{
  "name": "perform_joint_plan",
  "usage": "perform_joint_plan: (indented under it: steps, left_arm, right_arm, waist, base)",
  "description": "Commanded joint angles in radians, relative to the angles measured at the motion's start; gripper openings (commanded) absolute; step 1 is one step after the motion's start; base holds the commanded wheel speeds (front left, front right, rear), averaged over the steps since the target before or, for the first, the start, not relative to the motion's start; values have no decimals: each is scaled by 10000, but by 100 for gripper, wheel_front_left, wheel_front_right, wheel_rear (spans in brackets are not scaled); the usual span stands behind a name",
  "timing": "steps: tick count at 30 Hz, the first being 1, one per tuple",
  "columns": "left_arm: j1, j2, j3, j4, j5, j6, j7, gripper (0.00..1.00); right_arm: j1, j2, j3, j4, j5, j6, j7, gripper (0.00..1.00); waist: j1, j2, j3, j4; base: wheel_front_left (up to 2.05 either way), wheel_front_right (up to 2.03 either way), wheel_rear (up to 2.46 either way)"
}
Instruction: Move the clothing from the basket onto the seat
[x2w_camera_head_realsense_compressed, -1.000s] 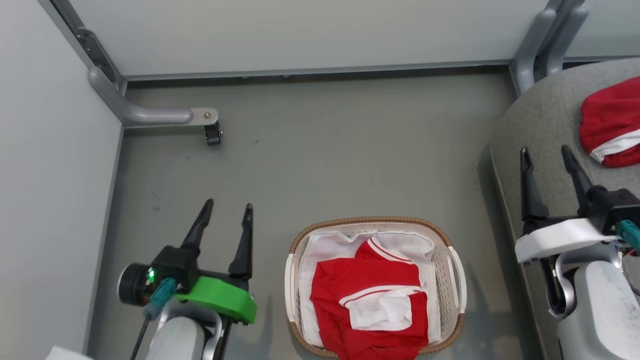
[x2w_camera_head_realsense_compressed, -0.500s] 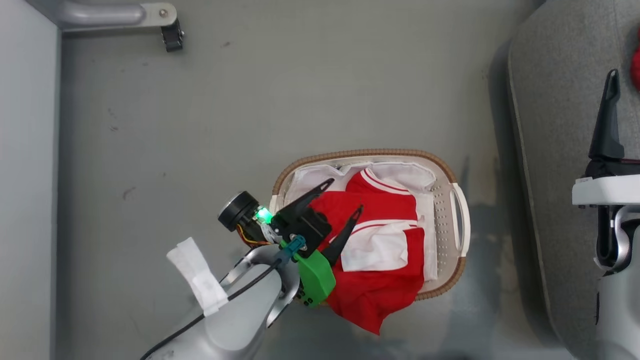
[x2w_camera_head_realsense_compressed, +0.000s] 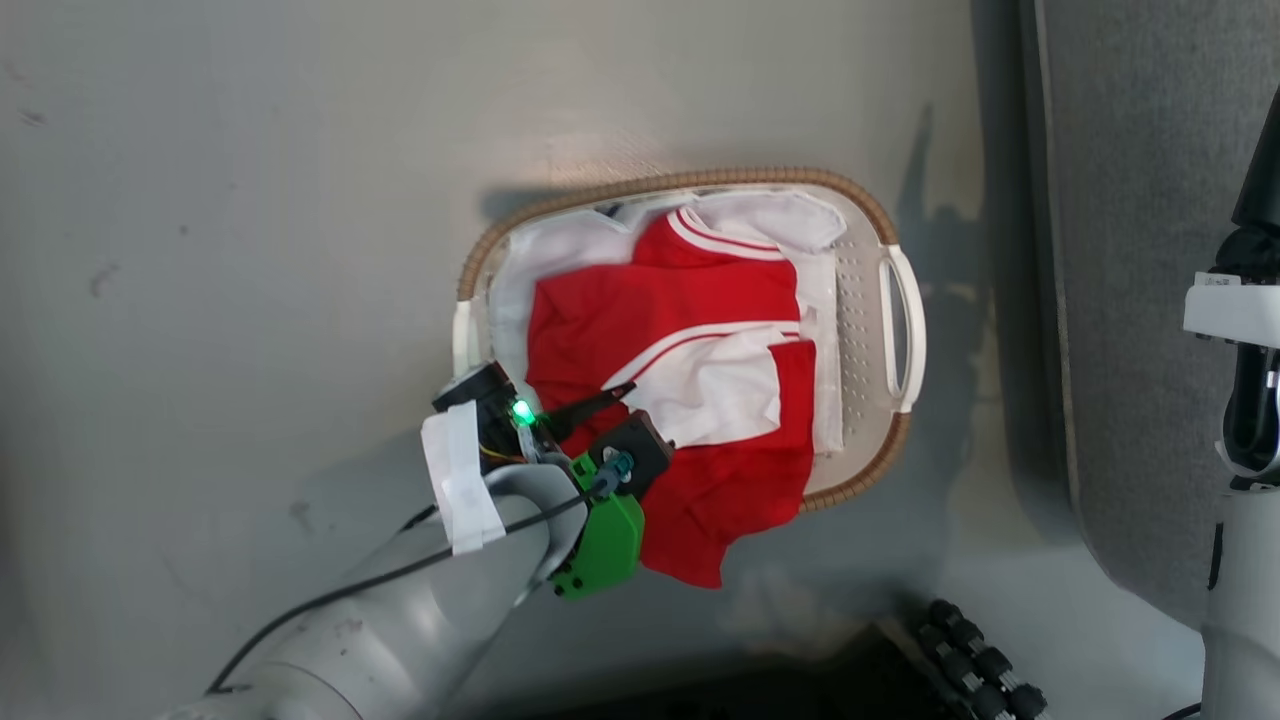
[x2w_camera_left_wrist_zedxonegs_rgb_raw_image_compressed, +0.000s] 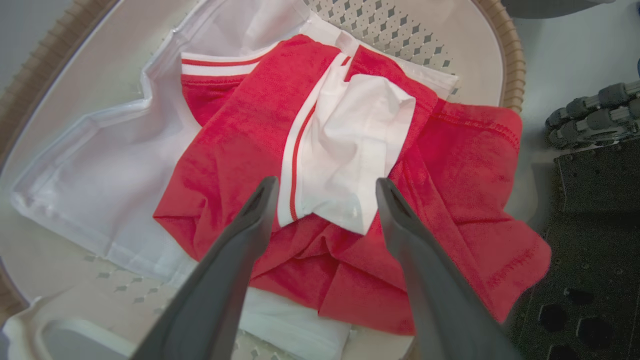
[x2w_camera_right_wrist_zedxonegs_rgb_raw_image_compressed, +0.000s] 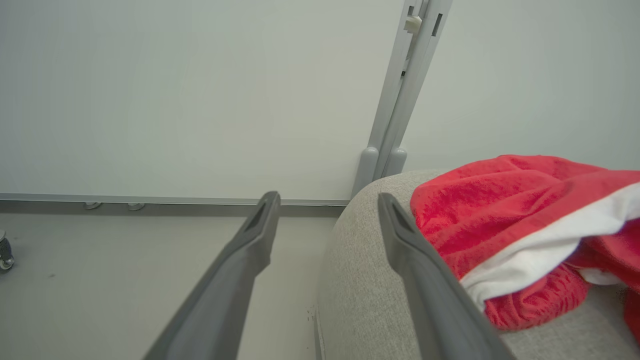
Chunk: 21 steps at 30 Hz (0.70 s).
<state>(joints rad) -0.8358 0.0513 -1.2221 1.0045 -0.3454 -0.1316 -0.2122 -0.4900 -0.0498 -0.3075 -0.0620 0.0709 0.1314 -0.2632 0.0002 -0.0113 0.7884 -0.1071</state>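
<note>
Just beneath the wide-parted left end effector (x2w_camera_left_wrist_zedxonegs_rgb_raw_image_compressed: 326, 182): clothing (x2w_camera_left_wrist_zedxonegs_rgb_raw_image_compressed: 240, 140) in the basket (x2w_camera_left_wrist_zedxonegs_rgb_raw_image_compressed: 513, 60).

**user1:** From the head, the left arm (x2w_camera_head_realsense_compressed: 400, 620) sits over the lower-left rim of the basket (x2w_camera_head_realsense_compressed: 858, 310) and a corner of the clothing (x2w_camera_head_realsense_compressed: 650, 310), so that bit's hidden.

**user2:** yep. The seat (x2w_camera_head_realsense_compressed: 1130, 250) runs off the right edge, and in the right wrist view the red garment (x2w_camera_right_wrist_zedxonegs_rgb_raw_image_compressed: 500, 210) on it gets cropped too.
</note>
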Motion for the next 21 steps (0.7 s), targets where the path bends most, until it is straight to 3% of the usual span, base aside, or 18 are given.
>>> perform_joint_plan:
  steps: [1,14,21]
  left_arm:
    - [-389,64,-115,219,72,19,42,100]
    - [-1437,80,-495,1904,225,28,138,100]
    - [-1651,39,-515,2276,235,326,739,100]
  right_arm:
    - [-195,-14,56,-103,87,-14,-23,100]
    - [-392,-15,546,-550,530,-14,-23,100]
    - [-445,-15,751,-613,620,-14,-23,100]
  waist:
    - [-2,113,1121,-815]
    - [-2,113,1915,-1245]
    - [-2,113,2007,-1289]
  base:
    - [0,0,0]
    - [0,0,0]
    - [0,0,0]
